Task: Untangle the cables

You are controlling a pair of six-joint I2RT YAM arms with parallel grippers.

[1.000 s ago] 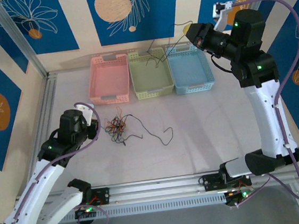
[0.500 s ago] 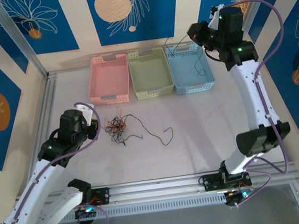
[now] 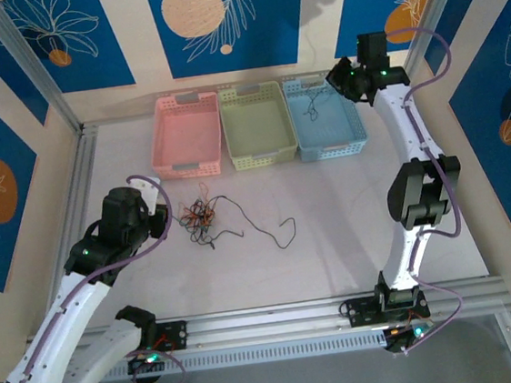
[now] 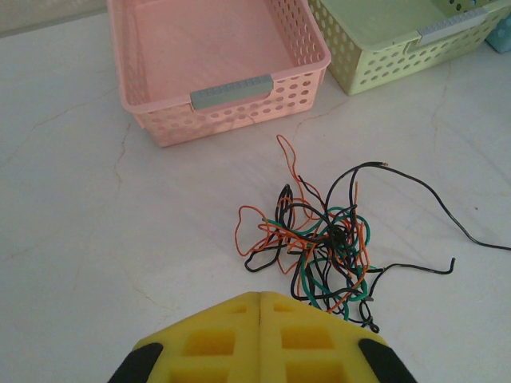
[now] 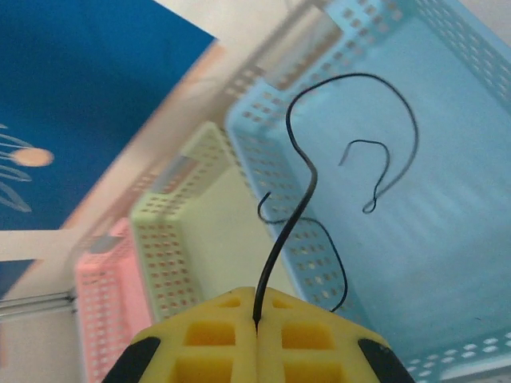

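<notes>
The right end effector [image 5: 257, 313] gripped a black cable [image 5: 297, 217] over the blue basket [image 5: 463, 223]; the left end effector [image 4: 260, 299] was clenched, empty.

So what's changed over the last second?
The right gripper, shut on a black cable, swung it from over the green basket to over the blue basket. The left gripper and the tangle stayed put.
</notes>
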